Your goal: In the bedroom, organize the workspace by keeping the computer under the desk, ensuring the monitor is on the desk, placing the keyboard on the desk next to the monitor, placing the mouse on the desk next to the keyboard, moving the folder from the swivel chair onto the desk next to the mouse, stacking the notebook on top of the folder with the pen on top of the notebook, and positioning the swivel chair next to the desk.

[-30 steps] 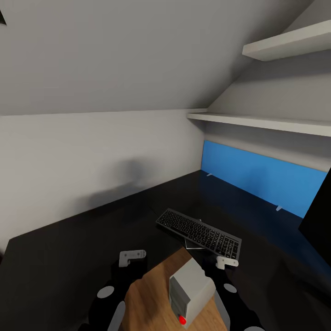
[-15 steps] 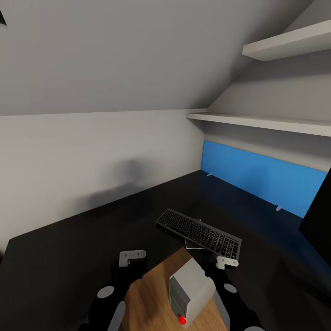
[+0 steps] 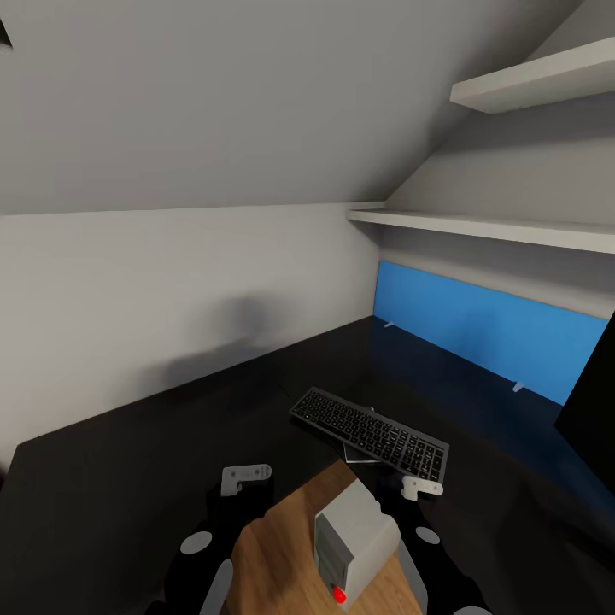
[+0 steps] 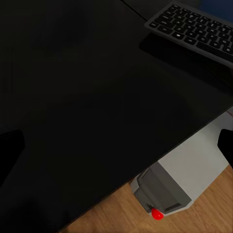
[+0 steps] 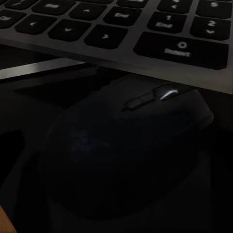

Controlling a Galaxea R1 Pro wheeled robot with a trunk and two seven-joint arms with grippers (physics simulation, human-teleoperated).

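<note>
- Right gripper low and right of centre in the head view, parked at the keyboard's near corner; my right wrist camera sits tight over the mouse, with the keyboard running across the top of that picture. I can't tell how far the fingers are spread, or whether they have the mouse pinched.
- Left gripper low and left of centre; in its wrist view dark fingertips sit at both side edges with bare desk between them, so I read it as spread wide and empty.
- Compared with the two earlier head pictures, nothing has moved: arms, keyboard and camera all match. I read that as a pause right at the mouse, no progress made in this last second.
- Computer shows bottom centre on the wood floor, at the desk cut-out.
- Monitor is a black slab at the right edge, on the desk; blue panel stands behind it.
- My judgement: mouse placement beside the keyboard is the step in hand.
</note>
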